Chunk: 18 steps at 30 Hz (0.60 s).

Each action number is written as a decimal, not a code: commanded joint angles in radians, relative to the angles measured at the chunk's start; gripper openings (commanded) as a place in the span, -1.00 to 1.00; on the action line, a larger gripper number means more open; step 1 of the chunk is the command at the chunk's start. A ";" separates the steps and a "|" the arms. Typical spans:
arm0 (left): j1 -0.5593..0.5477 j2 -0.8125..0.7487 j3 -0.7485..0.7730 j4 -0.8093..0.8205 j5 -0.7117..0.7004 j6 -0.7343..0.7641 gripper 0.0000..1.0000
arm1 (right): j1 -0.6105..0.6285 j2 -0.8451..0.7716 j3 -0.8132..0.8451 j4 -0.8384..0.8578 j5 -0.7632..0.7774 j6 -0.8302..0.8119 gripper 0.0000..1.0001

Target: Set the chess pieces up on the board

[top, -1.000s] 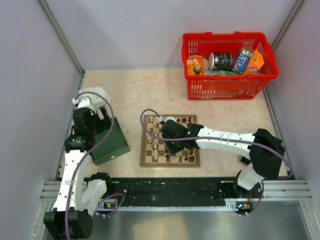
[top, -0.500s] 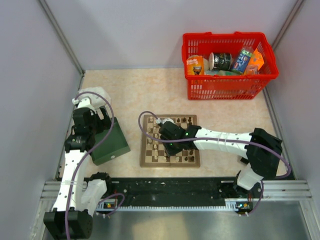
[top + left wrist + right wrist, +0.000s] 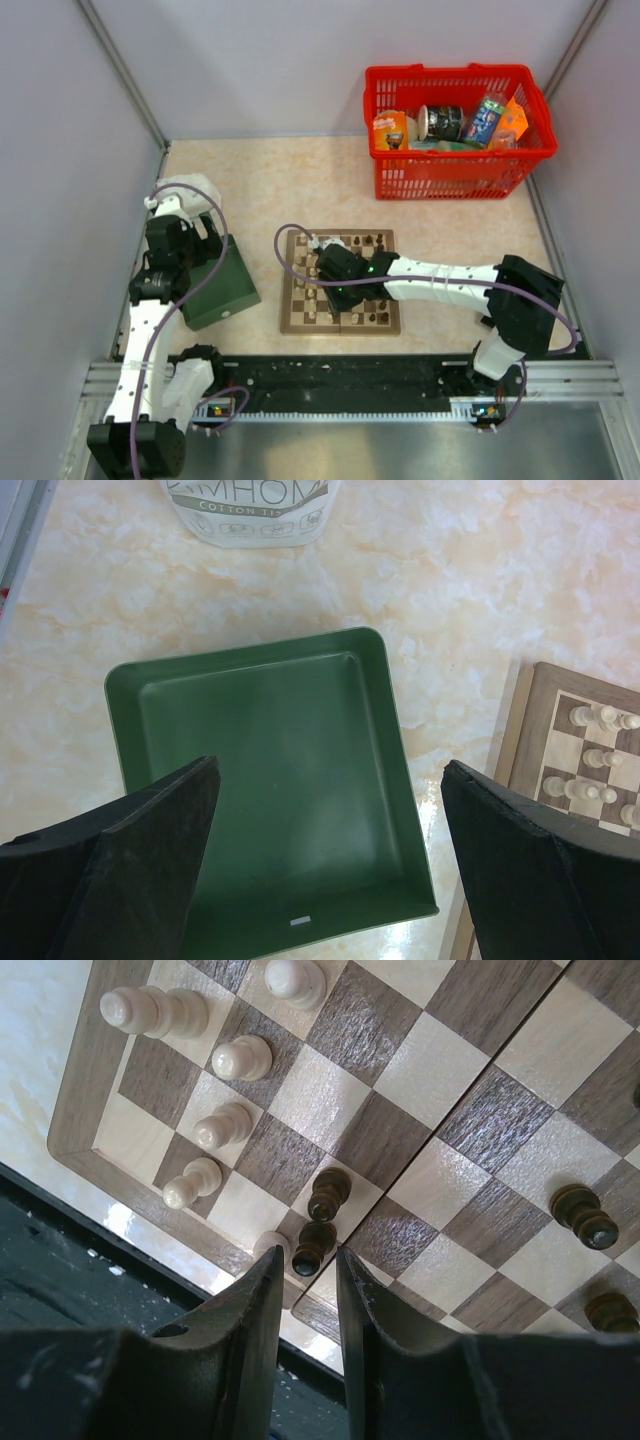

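The board [image 3: 340,324] lies in the middle of the table with cream and dark chess pieces [image 3: 352,242] standing on it. My right gripper [image 3: 320,290] hangs over the board's near-left part. In the right wrist view its jaws [image 3: 307,1252] stand a narrow gap apart. A dark piece [image 3: 316,1243] stands just past the tips, and I see neither finger touching it. Another dark piece [image 3: 330,1192] stands right behind it, and cream pawns [image 3: 222,1125] line the left edge. My left gripper [image 3: 330,770] is wide open over the empty green box [image 3: 270,790].
A red basket [image 3: 455,165] of groceries sits at the back right. The green box [image 3: 218,285] lies left of the board. A white packet [image 3: 250,510] lies beyond the box. The black rail [image 3: 350,375] runs along the near edge.
My right arm has moved a little over the board, its jaws no wider or narrower. The left arm has not moved.
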 commanded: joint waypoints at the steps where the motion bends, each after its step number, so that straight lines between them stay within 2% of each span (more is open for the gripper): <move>1: 0.000 -0.016 0.000 0.010 0.007 0.001 0.96 | 0.013 0.020 0.040 0.021 -0.005 -0.003 -0.44; 13: 0.000 -0.011 0.000 0.008 0.004 0.000 0.96 | 0.015 0.033 0.041 0.013 -0.002 -0.006 -0.46; 18: 0.000 -0.013 0.000 0.010 0.004 0.000 0.96 | 0.015 0.020 0.041 0.001 0.019 -0.004 -0.61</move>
